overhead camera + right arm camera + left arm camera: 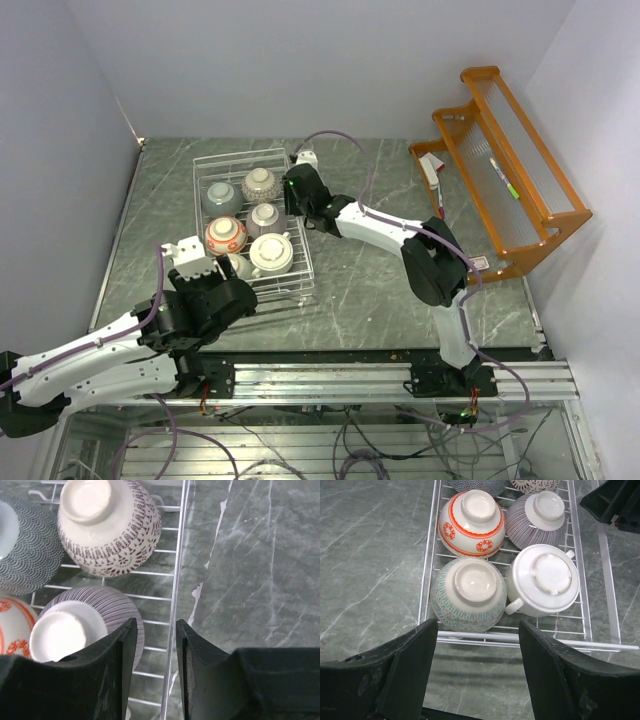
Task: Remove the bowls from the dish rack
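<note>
Where the left arm reaches in from the near left corner of the worktop [380, 290], the left fingers [405, 665] stand wide apart with nothing between them, just short of the near rim of the dish rack [196, 215].

The rack lies lengthwise on the worktop, left of centre, and holds six bowls, all turned foot up in two columns. In the left column the teal-speckled bowl [470, 595] is nearest, against the near rim. The red-patterned bowl [470, 525] comes behind it and the blue-grey bowl [25, 555] is farthest. In the right column the cream bowl [545, 580], with a small handle on each side, is nearest, beside the teal-speckled one. The striped bowl [540, 520] is in the middle and the brown-patterned bowl [110, 527] is at the far end.

The right arm stretches across from the near right to the rack's right side. The right fingers [115, 670] are a narrow gap apart and grip nothing. In the right wrist view the rack's right rim wire runs through that gap, with one finger above the striped bowl and the other above bare worktop. Whether either finger touches the wire or the bowl cannot be told.

Far to the right an orange shelf [510, 180] stands by the wall, well apart from the rack.
</note>
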`<state>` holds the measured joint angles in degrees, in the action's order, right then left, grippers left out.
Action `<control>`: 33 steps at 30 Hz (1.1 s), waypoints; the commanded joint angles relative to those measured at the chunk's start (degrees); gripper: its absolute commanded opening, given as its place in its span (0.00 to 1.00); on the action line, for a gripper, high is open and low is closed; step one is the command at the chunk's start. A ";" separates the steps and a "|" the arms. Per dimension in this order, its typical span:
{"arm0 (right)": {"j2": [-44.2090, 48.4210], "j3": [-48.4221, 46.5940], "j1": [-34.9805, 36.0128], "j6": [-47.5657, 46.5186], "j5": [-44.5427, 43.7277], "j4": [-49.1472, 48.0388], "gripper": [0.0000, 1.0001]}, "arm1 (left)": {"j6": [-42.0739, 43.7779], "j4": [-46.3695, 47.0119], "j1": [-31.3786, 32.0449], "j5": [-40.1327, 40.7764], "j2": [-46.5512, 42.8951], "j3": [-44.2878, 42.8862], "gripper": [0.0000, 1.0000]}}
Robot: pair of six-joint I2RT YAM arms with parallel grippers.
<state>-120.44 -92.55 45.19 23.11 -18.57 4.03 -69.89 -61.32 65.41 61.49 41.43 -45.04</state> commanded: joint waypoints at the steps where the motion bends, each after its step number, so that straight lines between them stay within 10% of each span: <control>1: -3.16 -4.11 -1.03 -2.21 -1.11 0.45 0.36 | -0.96 0.73 0.25 2.40 -0.69 0.86 0.76; 11: -6.49 -6.82 -3.09 -0.60 -3.84 2.30 0.00 | -0.64 1.20 0.25 2.63 0.48 1.33 0.76; 33: 0.31 0.40 -8.73 14.01 -10.01 5.54 0.00 | 0.99 2.53 0.25 2.31 0.14 1.62 0.76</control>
<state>-122.80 -93.80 40.82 32.99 -22.72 5.93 -69.19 -60.66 65.41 61.49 42.00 -44.05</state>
